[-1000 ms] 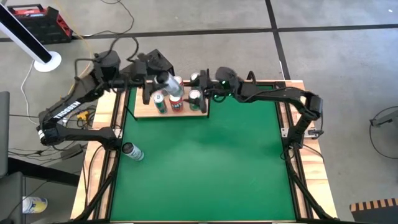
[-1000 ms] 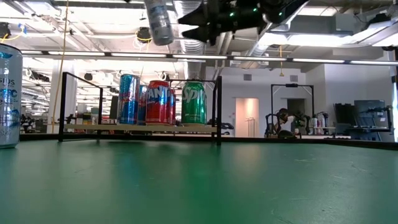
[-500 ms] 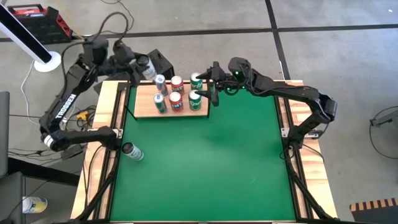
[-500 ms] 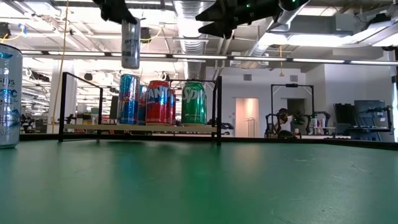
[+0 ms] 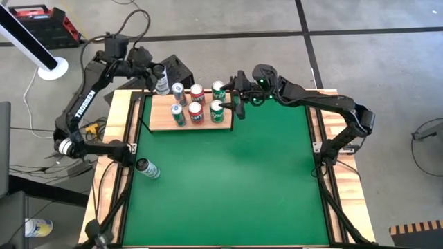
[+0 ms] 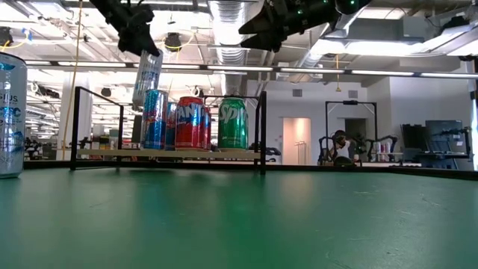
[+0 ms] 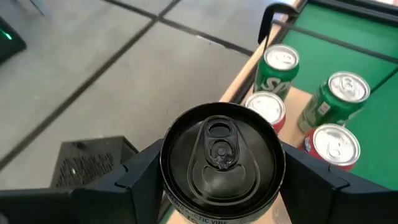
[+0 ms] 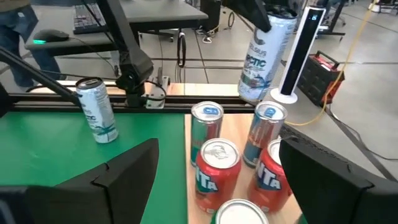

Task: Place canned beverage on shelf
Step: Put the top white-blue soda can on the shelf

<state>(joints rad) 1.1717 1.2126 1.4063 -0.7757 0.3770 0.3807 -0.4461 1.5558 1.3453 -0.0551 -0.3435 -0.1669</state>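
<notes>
My left gripper (image 5: 154, 71) is shut on a slim silver-and-blue can (image 6: 147, 78), high over the table's far left corner. It is just beyond the far left corner of the light-wood shelf (image 5: 160, 124). Several cans, blue (image 6: 154, 119), red (image 6: 190, 123) and green (image 6: 232, 123), stand upright on the shelf's board. My right gripper (image 5: 239, 100) is open and empty, above the shelf's right end. Another silver can (image 5: 147, 168) stands on the green table near the left edge. My left gripper pinches the can's side wall just below its top rim (image 7: 163, 186) between its two fingers (image 7: 140, 180), one on each side. The fingers come at a slant from the left, more level than down. The can hangs below them, lifted clear and slightly tilted, with its bottom end (image 6: 140, 103) at about the height of the shelf cans' tops.
Thin black uprights (image 6: 77, 127) stand at the shelf's ends. Pale wooden strips (image 5: 121, 131) edge the green table. The green surface (image 5: 235, 187) in front of the shelf is free. The silver can also shows large at the left in the low view (image 6: 9, 116).
My left gripper has carried the slim can from above the shelf's cans toward the table's far left corner, then down. The can has gone from steeply tipped to nearly upright and hangs lower. My right gripper has drawn a little toward the table's right, still open.
</notes>
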